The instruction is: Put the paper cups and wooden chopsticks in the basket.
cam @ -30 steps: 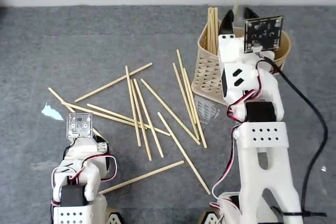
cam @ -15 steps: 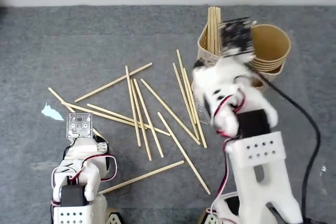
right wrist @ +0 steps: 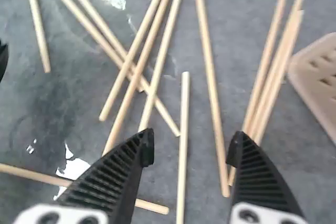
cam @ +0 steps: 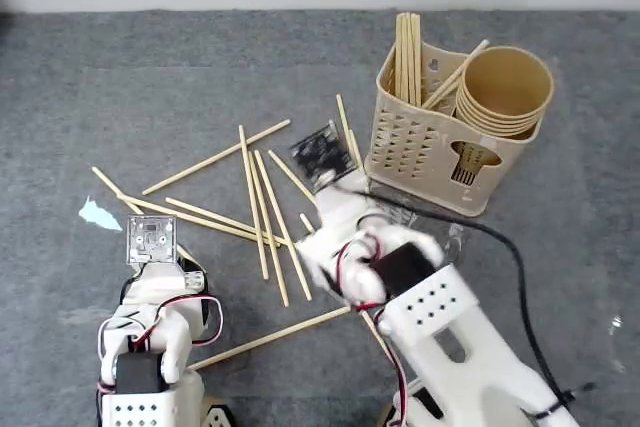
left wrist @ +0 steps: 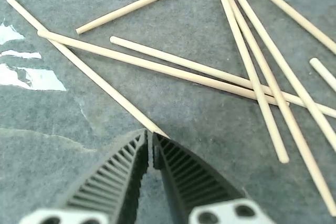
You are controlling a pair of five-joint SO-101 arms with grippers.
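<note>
A beige slotted basket [cam: 415,142] stands at the back right, holding stacked paper cups [cam: 505,87] and several upright wooden chopsticks [cam: 405,47]. Several loose chopsticks [cam: 262,212] lie scattered on the grey mat. My right arm [cam: 375,262] leans left of the basket over them. Its gripper [right wrist: 191,136] is open above the mat, with one chopstick [right wrist: 182,129] lying between the fingers and nothing held. The left gripper [left wrist: 150,136] is shut low at the front left, its tip touching the end of a long chopstick [left wrist: 94,77] without holding it.
A pale scrap of tape [cam: 97,213] is stuck to the mat near the left arm [cam: 150,327], also seen as the scrap [left wrist: 23,74]. A black cable [cam: 515,267] trails from the right arm. The basket's corner [right wrist: 317,80] lies close to the right gripper.
The right arm swung from above the basket to the left and down over the loose chopsticks, gripper open. The left arm has stayed still.
</note>
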